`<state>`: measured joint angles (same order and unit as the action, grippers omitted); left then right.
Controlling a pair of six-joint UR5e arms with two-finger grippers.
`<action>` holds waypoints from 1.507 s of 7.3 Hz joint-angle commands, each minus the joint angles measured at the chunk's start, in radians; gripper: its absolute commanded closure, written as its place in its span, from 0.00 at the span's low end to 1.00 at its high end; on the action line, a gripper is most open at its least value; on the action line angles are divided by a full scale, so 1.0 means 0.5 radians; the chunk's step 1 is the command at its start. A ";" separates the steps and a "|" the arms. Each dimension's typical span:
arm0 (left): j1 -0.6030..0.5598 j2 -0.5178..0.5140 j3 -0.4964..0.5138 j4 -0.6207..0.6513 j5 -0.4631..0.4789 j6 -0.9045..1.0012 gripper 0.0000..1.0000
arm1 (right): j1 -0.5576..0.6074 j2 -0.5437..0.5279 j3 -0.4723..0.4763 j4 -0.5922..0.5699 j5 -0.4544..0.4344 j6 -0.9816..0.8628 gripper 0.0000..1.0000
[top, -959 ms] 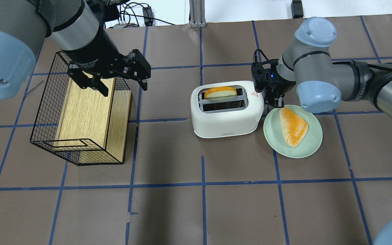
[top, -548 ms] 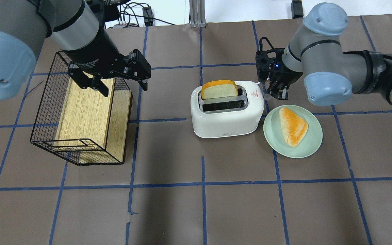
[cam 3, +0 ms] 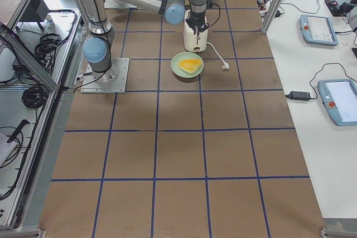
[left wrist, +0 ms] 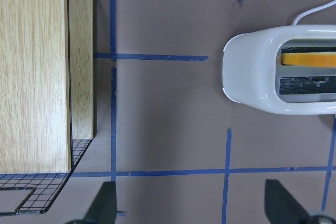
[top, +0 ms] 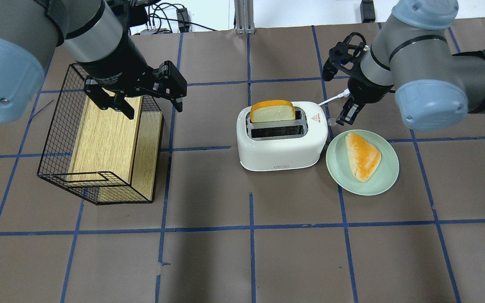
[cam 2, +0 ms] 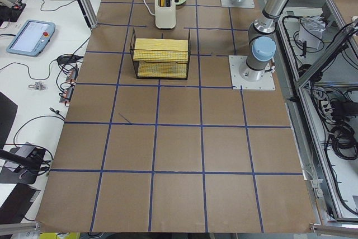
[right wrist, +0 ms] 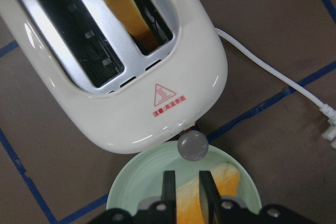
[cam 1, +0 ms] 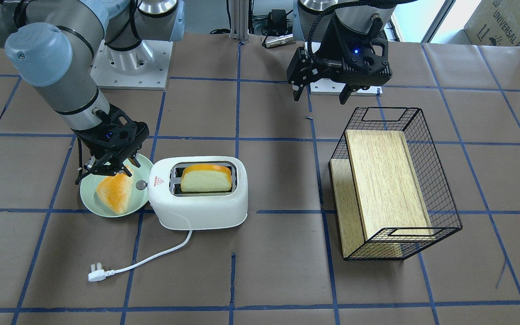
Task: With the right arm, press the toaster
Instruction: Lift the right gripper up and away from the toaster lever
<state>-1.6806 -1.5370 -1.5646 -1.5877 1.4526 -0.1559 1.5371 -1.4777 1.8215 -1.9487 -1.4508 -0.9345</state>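
The white toaster stands mid-table with a bread slice sticking up out of its far slot. It also shows in the front view and the right wrist view. Its grey round knob sits at the end beside the plate, high on that end. My right gripper hangs above and just off that end, over the plate's rim, fingers close together and empty. It touches nothing. My left gripper is open and empty above the black wire basket.
A green plate with a toasted bread piece lies against the toaster's knob end. The basket holds a wooden board. The toaster's white cord and plug trail toward the operators' side.
The right gripper has lifted up and back from the toaster's knob end. The bread slice rose from low in the slot to sticking out. The left arm has not moved.
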 commanded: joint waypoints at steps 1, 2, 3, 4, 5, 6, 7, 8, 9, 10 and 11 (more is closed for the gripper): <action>-0.001 0.000 0.000 0.000 0.000 -0.001 0.00 | 0.006 -0.106 -0.011 0.175 -0.004 0.814 0.00; -0.001 0.000 0.000 0.000 -0.003 -0.001 0.00 | 0.003 -0.134 -0.044 0.231 -0.025 0.932 0.00; -0.001 0.000 0.000 0.000 -0.003 -0.001 0.00 | 0.006 -0.152 -0.123 0.383 -0.077 1.037 0.00; -0.001 0.000 0.000 0.000 0.000 -0.001 0.00 | 0.006 -0.152 -0.243 0.549 -0.144 1.168 0.00; 0.002 0.000 0.000 0.000 0.000 -0.001 0.00 | 0.006 -0.174 -0.305 0.681 -0.139 1.255 0.00; 0.002 0.000 0.000 0.000 0.000 -0.001 0.00 | 0.006 -0.286 -0.296 0.728 -0.145 1.356 0.00; -0.001 0.000 0.000 0.000 0.000 -0.001 0.00 | 0.003 -0.327 -0.296 0.746 -0.139 1.390 0.00; 0.002 0.000 0.000 0.000 0.000 0.002 0.00 | 0.006 -0.324 -0.290 0.747 -0.127 1.430 0.00; 0.002 0.000 0.000 0.000 0.000 -0.001 0.00 | 0.009 -0.312 -0.323 0.728 -0.117 1.452 0.00; -0.001 0.000 0.000 0.000 0.000 -0.001 0.00 | 0.006 -0.297 -0.381 0.722 -0.145 1.491 0.00; -0.001 0.000 0.000 0.000 0.000 -0.001 0.00 | 0.009 -0.245 -0.458 0.734 -0.151 1.498 0.00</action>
<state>-1.6806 -1.5370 -1.5647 -1.5877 1.4527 -0.1563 1.5408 -1.6233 1.6344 -1.5843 -1.5199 -0.1978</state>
